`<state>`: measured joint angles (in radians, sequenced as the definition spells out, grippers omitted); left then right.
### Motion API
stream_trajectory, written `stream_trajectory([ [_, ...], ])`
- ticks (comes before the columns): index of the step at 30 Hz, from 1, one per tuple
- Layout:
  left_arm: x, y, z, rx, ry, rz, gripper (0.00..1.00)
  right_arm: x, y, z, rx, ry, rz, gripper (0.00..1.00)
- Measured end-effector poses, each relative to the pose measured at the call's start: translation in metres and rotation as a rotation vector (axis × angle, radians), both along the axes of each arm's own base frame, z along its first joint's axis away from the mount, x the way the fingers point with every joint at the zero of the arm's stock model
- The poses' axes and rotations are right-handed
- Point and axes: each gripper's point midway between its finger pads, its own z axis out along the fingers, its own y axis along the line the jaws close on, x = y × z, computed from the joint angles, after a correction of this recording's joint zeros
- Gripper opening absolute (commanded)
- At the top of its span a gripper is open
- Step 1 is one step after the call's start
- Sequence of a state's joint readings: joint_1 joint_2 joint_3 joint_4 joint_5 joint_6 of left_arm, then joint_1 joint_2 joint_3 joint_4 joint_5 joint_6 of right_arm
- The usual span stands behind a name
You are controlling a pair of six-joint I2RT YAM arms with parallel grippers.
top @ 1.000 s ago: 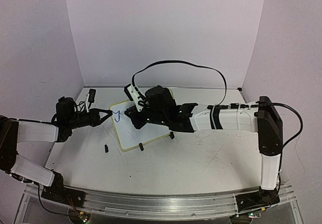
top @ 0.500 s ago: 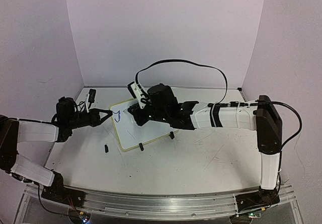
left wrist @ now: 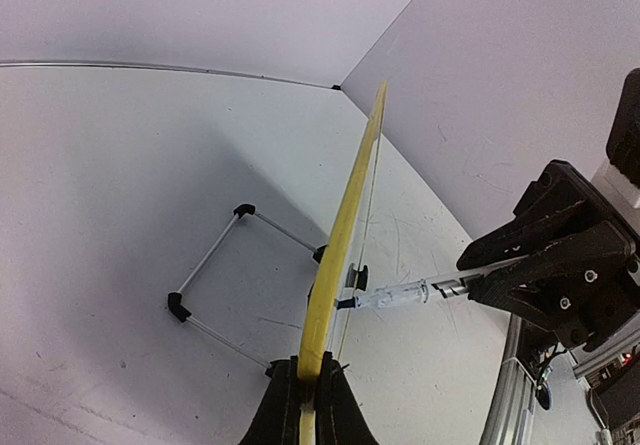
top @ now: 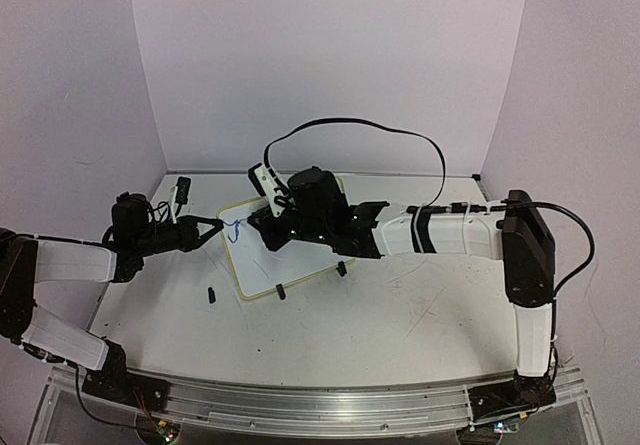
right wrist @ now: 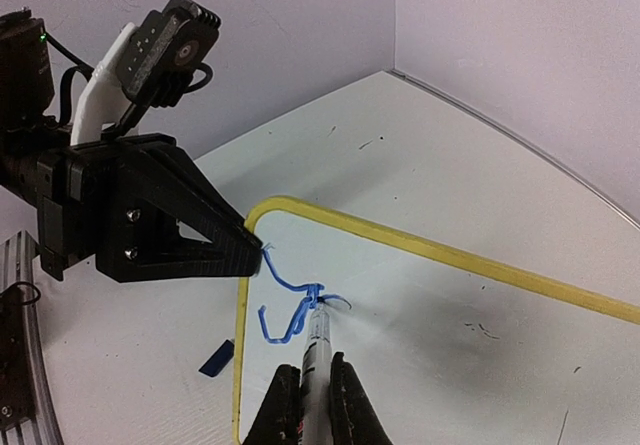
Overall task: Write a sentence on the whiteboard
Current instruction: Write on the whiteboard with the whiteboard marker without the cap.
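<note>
We find the right fingers (right wrist: 287, 410) pressed together on a marker (right wrist: 315, 340), gripped by its barrel, with the tip set against the writing face of the whiteboard (right wrist: 450, 315). Just around the tip lie several blue strokes (right wrist: 290, 305), looped and joined; we cannot read them as letters from any view.

The left fingers (left wrist: 288, 405) are clamped on the board's frame, one on each face of it. In the right wrist view they meet the frame at the rounded corner beside the strokes.

The whiteboard is a small rectangular panel with a white face, a pale yellow-green frame and rounded corners. Apart from the strokes near that corner and a few faint specks, the face is unmarked. Seen edge-on from the left wrist, it stands tilted off the counter (top: 400, 315), with what appears to be a thin wire stand (left wrist: 215, 265) with black ends behind it.

From above, the board (top: 262, 265) sits left of centre on the counter, between the two arms, with two black clip feet (top: 281, 290) along its near edge.
</note>
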<state>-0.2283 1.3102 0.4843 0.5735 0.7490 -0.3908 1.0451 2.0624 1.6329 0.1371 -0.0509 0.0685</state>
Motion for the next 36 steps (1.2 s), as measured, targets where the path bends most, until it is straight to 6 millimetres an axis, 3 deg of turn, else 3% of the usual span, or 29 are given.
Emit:
stream_trajectory([
  [36,0.002,0.001,-0.003,0.004,0.006,0.009,0.0,-0.003,-0.013,-0.022,-0.03,0.042,-0.042,0.0],
])
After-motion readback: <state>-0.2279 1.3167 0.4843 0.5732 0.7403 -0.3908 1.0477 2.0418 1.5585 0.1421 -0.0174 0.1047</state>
